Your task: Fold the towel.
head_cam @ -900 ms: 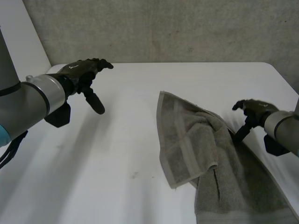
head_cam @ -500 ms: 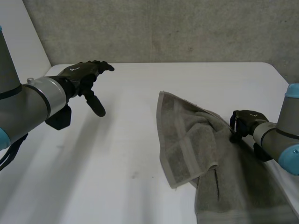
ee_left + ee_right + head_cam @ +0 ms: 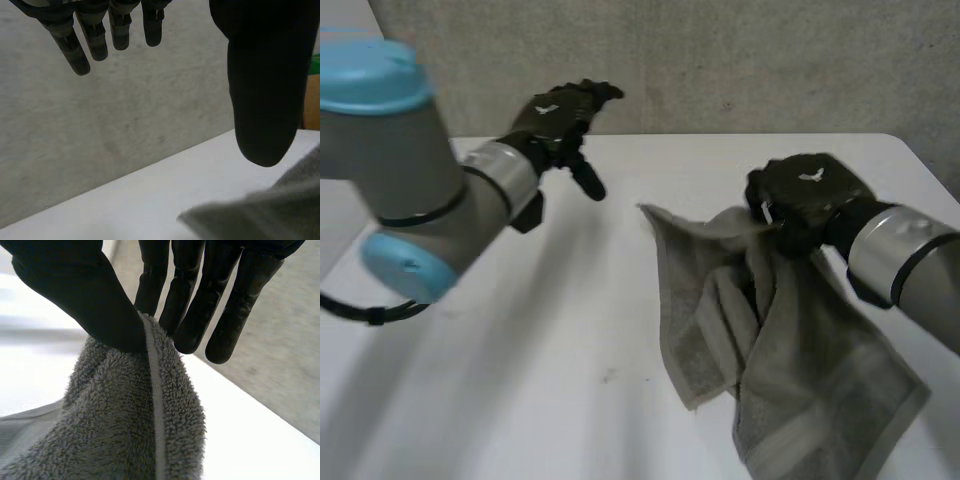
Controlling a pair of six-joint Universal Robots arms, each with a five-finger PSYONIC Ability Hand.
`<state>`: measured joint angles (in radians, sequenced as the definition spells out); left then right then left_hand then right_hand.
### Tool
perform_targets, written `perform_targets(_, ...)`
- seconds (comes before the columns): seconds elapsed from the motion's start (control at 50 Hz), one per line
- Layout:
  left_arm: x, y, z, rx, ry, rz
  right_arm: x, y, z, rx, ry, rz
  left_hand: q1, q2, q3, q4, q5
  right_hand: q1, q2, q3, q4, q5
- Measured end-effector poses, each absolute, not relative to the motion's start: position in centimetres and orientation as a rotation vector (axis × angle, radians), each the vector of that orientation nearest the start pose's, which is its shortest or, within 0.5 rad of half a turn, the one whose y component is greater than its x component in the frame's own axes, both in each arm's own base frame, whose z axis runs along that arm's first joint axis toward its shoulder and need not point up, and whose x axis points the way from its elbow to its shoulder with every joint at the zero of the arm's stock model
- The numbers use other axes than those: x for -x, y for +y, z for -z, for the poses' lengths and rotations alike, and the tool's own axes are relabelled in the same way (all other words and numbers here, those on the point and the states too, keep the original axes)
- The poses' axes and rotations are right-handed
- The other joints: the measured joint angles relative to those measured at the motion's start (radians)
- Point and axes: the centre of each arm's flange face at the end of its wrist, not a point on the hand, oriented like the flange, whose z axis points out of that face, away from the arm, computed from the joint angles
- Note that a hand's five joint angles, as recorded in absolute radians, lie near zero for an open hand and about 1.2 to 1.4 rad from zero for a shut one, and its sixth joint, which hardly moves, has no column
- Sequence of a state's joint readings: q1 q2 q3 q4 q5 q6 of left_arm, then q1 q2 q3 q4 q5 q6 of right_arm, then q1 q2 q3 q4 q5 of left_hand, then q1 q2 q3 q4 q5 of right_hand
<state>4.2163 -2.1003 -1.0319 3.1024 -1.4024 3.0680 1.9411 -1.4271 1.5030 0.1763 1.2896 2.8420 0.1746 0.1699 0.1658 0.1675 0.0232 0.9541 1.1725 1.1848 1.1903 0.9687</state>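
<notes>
At right of centre, the right hand (image 3: 807, 195) pinched a hemmed edge of the grey towel (image 3: 790, 370) between thumb and fingers, the cloth trailing down onto the white bench (image 3: 520, 400) at lower right, while the left hand (image 3: 556, 112) hovered released, fingers straight, at upper left, apart from it.

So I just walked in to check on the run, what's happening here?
The robot is working on a grey towel on the white table. Its right hand pinches a hemmed edge of the towel between thumb and fingers; the rest lies rumpled, not yet folded. The left hand hovers open above the table, holding nothing.
</notes>
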Motion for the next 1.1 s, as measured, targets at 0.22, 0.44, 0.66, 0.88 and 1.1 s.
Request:
perform_targets(0.22,38.6,-29.9,-20.1,0.735,-1.855,-1.547,-26.7,-18.5,-28.8,1.197,1.962,1.769,0.001,0.011,0.017,0.011,0.0,0.0,0.0,0.0,0.002,0.002)
perform_targets(0.44,39.2,-29.9,-16.1,0.764,-1.929,-1.448,-25.9,-18.3,-30.8,1.154,1.949,1.908,0.028,0.037,0.04,0.039,0.003,0.0,0.0,0.0,0.002,0.002)
perform_targets(0.66,36.4,-31.0,-20.8,0.66,-1.954,-1.536,-26.3,-19.9,-28.2,1.187,2.03,1.843,0.033,0.041,0.045,0.042,0.004,0.0,0.0,0.0,0.002,0.003)
perform_targets(0.88,33.9,-25.8,-19.3,0.493,-2.27,-1.24,-26.5,-21.5,-26.8,1.137,2.107,1.872,0.165,0.171,0.175,0.175,0.145,0.0,0.0,0.0,0.002,0.006)
perform_targets(1.1,36.9,-24.6,-15.1,0.398,-2.26,-1.324,-26.5,-20.7,-27.8,1.041,2.099,1.887,0.04,0.04,0.047,0.043,0.014,0.0,0.0,0.0,0.002,0.007)
